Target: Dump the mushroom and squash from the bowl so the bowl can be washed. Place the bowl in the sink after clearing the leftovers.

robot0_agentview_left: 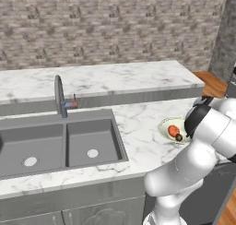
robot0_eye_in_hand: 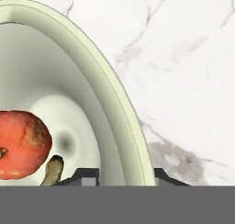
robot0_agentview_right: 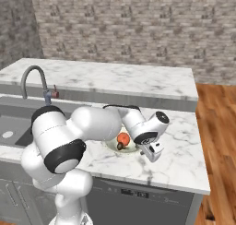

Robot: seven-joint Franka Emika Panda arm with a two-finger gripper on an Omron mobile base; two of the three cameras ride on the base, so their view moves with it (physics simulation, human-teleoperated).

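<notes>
The bowl [robot0_agentview_left: 165, 127] sits on the white marble counter [robot0_agentview_left: 138, 132], well to the right of the sink [robot0_agentview_left: 60, 143] and near the counter's front right part. Inside it lie an orange-red rounded squash [robot0_eye_in_hand: 20, 144] and, touching its lower side, a small brown mushroom [robot0_eye_in_hand: 53, 170]; in the right base view the mushroom [robot0_agentview_right: 120, 146] shows as a dark spot just below the squash [robot0_agentview_right: 123, 138].

The gripper [robot0_eye_in_hand: 123, 176] is down at the bowl's right rim. In the hand view one dark finger tip [robot0_eye_in_hand: 87, 175] stands inside the bowl's wall and the other outside it, so the jaws straddle the rim [robot0_eye_in_hand: 133, 131]; whether they already press on it cannot be told. In the right base view the white hand [robot0_agentview_right: 152, 151] hangs at the bowl's [robot0_agentview_right: 131, 149] near right edge, and the forearm crosses over the bowl's far side and hides part of it.

The sink has two dark grey basins with pale round drains, and the grey arched faucet [robot0_agentview_left: 59, 96] rises behind the divider, with a small red-tipped handle [robot0_agentview_left: 73, 101] beside it. A stretch of bare marble lies between the sink and the bowl. Behind the counter runs a raised marble ledge [robot0_agentview_left: 92, 81] in front of a brick wall [robot0_agentview_left: 110, 26]. Wooden floor [robot0_agentview_right: 216, 141] shows to the right of the counter.
</notes>
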